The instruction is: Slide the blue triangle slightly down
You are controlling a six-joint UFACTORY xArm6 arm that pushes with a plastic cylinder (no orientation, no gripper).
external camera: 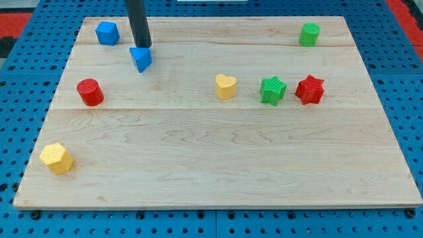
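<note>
The blue triangle (141, 59) lies on the wooden board (218, 158) near the view's top left. My tip (142, 47) stands right at the triangle's top edge, touching it or almost so, with the dark rod rising straight up out of the view's top. A blue cube (107, 32) sits to the triangle's upper left.
A red cylinder (90, 92) lies at the left, a yellow hexagon (57, 158) at the bottom left. A yellow heart (225, 86), a green star (272, 90) and a red star (309, 89) form a row at mid-right. A green cylinder (308, 34) sits at top right.
</note>
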